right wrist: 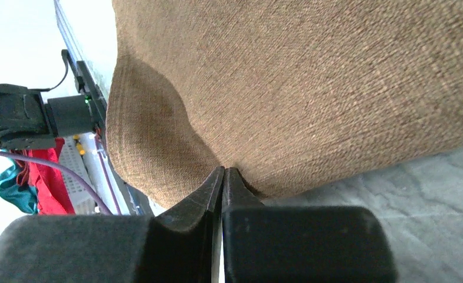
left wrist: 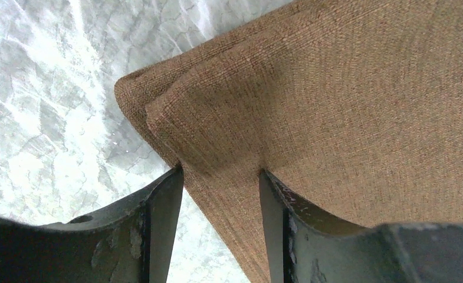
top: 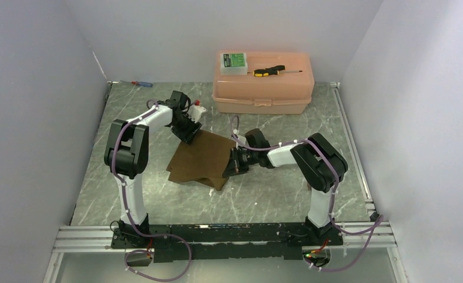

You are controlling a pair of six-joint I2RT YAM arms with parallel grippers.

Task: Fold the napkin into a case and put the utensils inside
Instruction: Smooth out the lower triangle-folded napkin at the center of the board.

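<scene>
At table (top: 276,194) centre, our right gripper (right wrist: 223,172) pinches the napkin (top: 199,156) at three o'clock; our left gripper (left wrist: 220,171) straddles its eleven-o'clock corner, jaws apart; pulling now, we risk that corner slipping, skewing the fold.

On the table (top: 264,194), napkin (top: 199,156); box (top: 263,88) behind it, screwdriver (top: 269,71) atop.

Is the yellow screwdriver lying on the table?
No, the yellow screwdriver lies on top of the pink box.
</scene>
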